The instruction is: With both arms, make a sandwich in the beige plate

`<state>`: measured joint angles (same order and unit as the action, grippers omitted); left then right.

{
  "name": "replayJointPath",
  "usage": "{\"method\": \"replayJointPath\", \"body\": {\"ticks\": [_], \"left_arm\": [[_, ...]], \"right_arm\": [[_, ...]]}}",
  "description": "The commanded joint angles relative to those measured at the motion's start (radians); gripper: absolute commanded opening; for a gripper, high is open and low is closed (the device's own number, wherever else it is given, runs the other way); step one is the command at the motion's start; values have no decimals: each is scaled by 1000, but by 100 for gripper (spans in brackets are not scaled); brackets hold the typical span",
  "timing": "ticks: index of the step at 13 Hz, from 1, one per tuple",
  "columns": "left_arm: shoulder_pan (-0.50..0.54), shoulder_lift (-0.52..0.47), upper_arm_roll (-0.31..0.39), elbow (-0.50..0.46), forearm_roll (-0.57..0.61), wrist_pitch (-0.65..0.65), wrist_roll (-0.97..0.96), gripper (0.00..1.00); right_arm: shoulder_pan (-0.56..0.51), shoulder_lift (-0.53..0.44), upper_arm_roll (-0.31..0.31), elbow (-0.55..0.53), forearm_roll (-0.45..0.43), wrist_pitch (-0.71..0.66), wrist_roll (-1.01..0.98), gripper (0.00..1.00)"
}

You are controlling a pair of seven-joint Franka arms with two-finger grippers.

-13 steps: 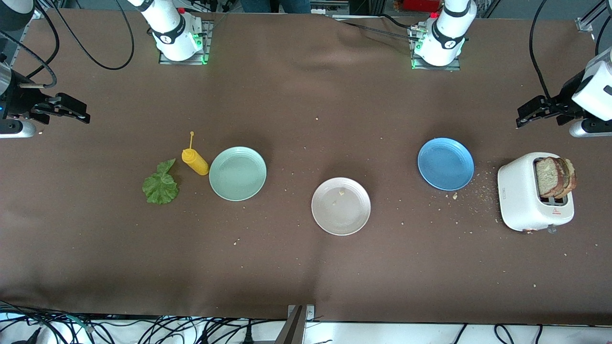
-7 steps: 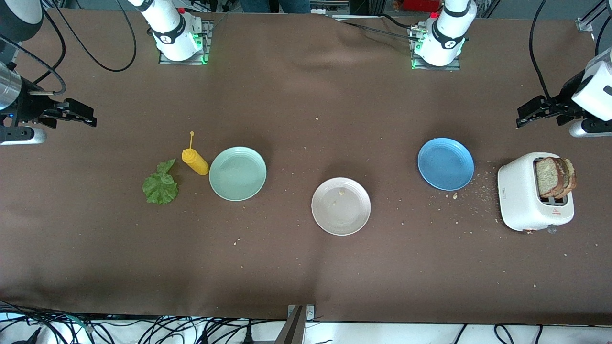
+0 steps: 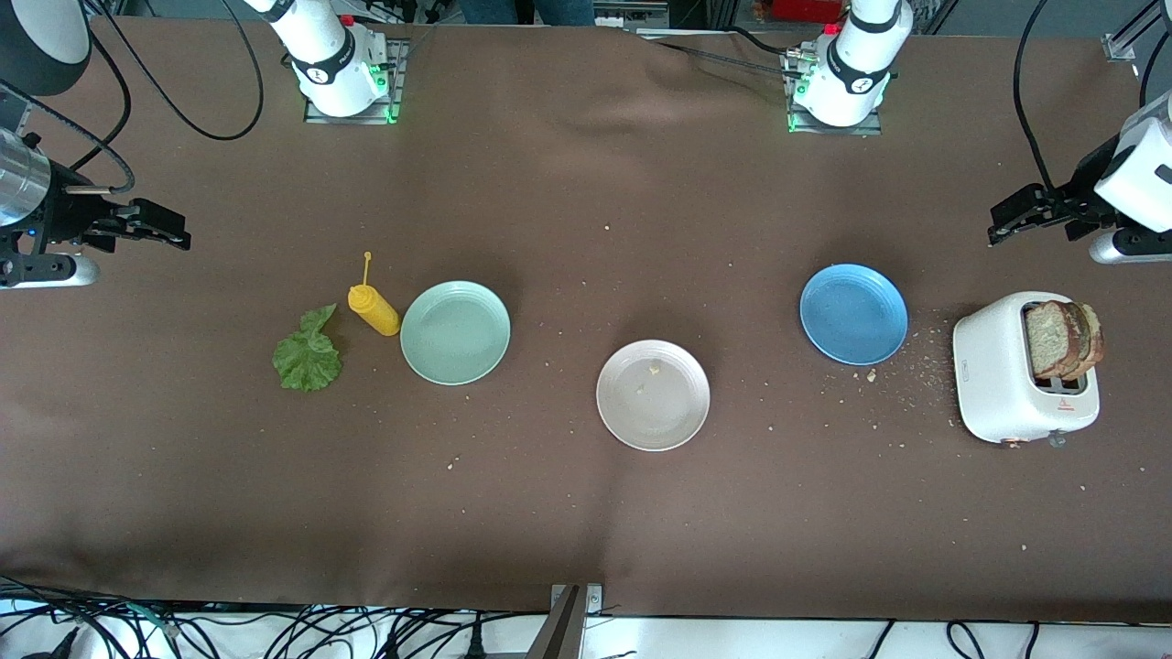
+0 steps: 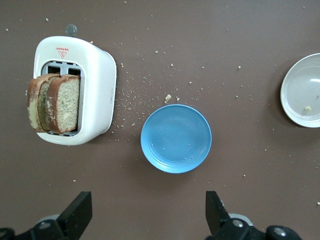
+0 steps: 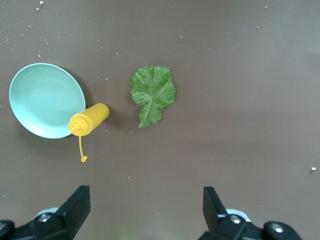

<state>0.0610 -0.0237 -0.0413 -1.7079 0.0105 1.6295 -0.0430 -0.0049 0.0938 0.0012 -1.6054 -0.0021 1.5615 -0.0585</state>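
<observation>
The right tool [image 3: 169,229] hangs wide open with nothing in it, over bare bench at the right arm's end. The lettuce leaf [image 3: 309,354] lies flat on the cloth, with a yellow squeeze bottle [image 3: 374,308] just beside it. The bottle lies tipped over and touches the rim of the mint-green plate [image 3: 455,332].

The beige plate [image 3: 653,395] sits in the middle, nearer the front camera than the other two plates. It holds only a crumb or two, so no part of the sandwich is made yet. Next comes the blue plate [image 3: 853,314], then a white toaster [image 3: 1016,379] with the bread slices [image 3: 1062,340] standing up out of its slot. The left tool [image 3: 1007,222] is wide open and empty too, over the bench near the toaster.

I think the bread may crumble or snag on the slot if it is pulled crookedly. The thin leaf could slip from the fingers, or the tool could bump the bottle.

The bench has a brown cloth [image 3: 568,531] with many crumbs. Black cables [image 3: 275,631] lie along its front edge.
</observation>
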Motion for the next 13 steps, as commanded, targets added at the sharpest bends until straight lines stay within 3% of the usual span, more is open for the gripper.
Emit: {"method": "replayJointPath", "body": {"ticks": [1, 4, 7, 13], "left_arm": [[23, 30, 14, -3, -32, 30, 93, 100], [101, 83, 14, 8, -32, 76, 178, 100], [158, 165, 14, 27, -30, 122, 201, 100], [198, 280, 14, 33, -14, 204, 209, 100]], "right_arm": [[-7, 21, -3, 1, 19, -27, -70, 100], [-10, 41, -6, -11, 27, 18, -191, 100], [-13, 43, -27, -62, 151, 75, -369, 99], [-17, 141, -134, -136, 390, 112, -990, 99]]}}
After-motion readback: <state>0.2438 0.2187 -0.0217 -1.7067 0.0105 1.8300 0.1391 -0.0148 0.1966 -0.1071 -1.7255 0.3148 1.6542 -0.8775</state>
